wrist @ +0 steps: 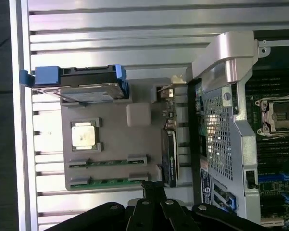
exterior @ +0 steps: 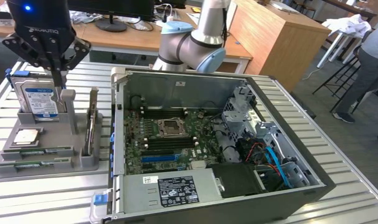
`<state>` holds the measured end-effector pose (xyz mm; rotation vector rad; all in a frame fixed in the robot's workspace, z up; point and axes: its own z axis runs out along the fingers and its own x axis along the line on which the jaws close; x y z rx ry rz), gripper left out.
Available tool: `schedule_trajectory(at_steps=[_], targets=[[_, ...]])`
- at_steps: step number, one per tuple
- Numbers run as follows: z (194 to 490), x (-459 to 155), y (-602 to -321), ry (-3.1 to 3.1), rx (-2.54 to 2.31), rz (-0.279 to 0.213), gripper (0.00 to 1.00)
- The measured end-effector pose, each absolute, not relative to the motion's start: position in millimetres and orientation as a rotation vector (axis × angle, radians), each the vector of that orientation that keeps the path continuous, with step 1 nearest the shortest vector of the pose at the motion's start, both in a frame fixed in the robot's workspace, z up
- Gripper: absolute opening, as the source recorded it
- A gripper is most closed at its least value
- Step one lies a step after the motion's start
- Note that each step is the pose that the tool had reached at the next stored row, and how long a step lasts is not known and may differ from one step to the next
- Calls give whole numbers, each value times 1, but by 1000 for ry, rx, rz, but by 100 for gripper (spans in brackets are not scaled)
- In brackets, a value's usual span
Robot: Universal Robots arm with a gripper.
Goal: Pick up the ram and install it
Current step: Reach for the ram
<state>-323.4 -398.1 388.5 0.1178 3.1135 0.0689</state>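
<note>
While the gripper [exterior: 56, 78] hangs shut, apparently empty, above the grey holder [exterior: 76, 161], the ram [exterior: 36, 151] lies in its slot there; neither pickup nor fitting into the motherboard [exterior: 170, 140] is done.

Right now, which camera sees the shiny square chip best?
The wrist view. It looks straight down on the CPU chip, so its whole silver top shows, lying in the grey tray. The exterior view catches the chip at a slant, on the tray at that view's left.
</note>
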Motion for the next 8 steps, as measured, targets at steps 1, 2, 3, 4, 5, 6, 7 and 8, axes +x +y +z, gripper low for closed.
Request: schedule_trajectory(at_steps=[1,2,3,4,5,6,7,8], targets=[[388,-326,-398,3114,118,69,10],[388,-329,-398,3114,118,69,10],[388,-331,-398,3114,118,69,10],[388,-334,-398,3114,118,69,10],[388,-337,-398,3114,118,69,10],[388,-339,-398,3114,118,69,10],[388,-342,-398,3114,118,69,10],[388,-345,-398,3114,118,69,10]])
